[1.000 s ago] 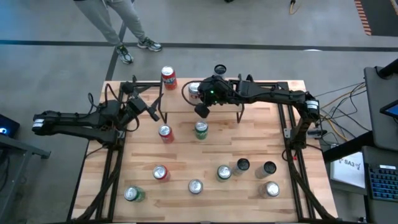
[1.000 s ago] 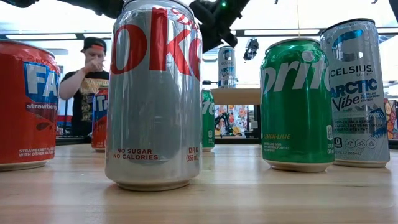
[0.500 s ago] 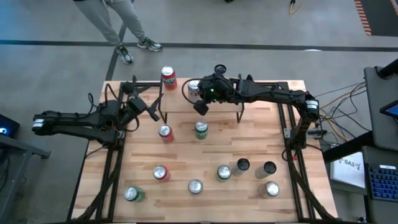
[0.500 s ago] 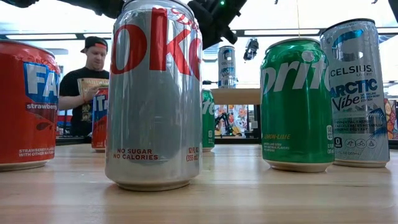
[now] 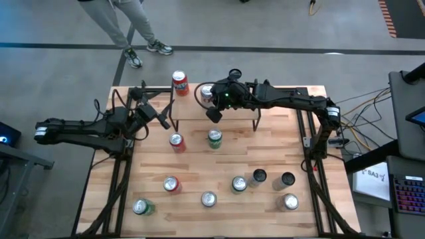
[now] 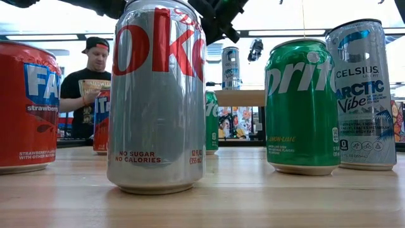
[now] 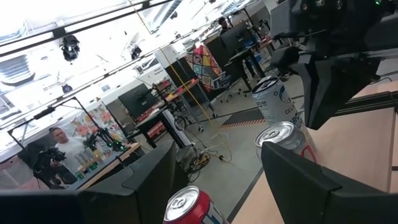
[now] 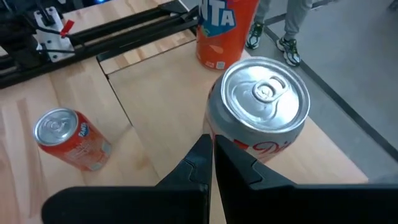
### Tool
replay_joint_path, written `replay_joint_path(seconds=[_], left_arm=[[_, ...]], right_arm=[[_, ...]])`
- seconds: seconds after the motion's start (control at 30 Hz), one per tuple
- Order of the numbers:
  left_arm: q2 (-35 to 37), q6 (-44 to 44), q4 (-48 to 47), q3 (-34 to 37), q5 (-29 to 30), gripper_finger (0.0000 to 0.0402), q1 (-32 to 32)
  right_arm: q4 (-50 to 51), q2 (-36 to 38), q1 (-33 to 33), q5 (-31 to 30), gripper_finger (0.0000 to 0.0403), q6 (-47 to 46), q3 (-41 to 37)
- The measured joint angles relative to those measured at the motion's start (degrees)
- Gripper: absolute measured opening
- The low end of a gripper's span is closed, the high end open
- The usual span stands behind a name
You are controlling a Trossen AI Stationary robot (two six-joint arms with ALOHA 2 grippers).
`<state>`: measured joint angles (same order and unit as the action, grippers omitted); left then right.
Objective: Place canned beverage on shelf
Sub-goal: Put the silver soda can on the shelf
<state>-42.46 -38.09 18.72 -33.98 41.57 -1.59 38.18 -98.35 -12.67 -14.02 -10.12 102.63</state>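
I count twelve cans, one shelf, two arms and one person from above
Three cans stand on the shelf (image 5: 189, 109): one red shelf can, one silver shelf can and one black-topped shelf can. Nine more are on the tabletop: two red-topped cans (image 5: 176, 141) (image 5: 171, 184), three green cans (image 5: 214, 138) (image 5: 239, 184) (image 5: 141, 208), two silver cans (image 5: 208, 198) (image 5: 290, 202) and two black cans (image 5: 259, 176) (image 5: 287, 179). I have a left arm (image 5: 86, 129) and a right arm (image 5: 285, 99), and one person (image 5: 126, 23) stands beyond the far edge
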Motion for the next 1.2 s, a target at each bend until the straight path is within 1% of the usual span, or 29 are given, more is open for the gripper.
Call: replay_joint_path(seconds=[0.23,0.57,0.73,1.03,1.2], left_arm=[[0.0,0.0,0.0,0.0,-0.01,0.0223,0.0],[0.0,-0.21,0.0,0.0,-0.03,0.0223,-0.01],[0.0,-0.22,0.09,0.0,-0.07,0.0223,-0.02],[0.0,-0.44,0.11,0.0,-0.12,0.0223,-0.02],[0.0,-0.44,0.07,0.0,-0.44,0.0223,-0.02]], right_arm=[[-1.13,0.0,0.0,-2.92,0.0009,0.97,-0.17],[-4.65,0.23,-0.04,-4.52,0.0009,0.49,-0.73],[-3.88,0.07,-0.98,-3.96,0.0009,-1.67,2.95],[-3.99,-3.92,-2.96,-3.98,0.0009,2.17,8.67],[-4.05,-6.02,-3.69,-4.17,0.0009,3.7,9.64]])
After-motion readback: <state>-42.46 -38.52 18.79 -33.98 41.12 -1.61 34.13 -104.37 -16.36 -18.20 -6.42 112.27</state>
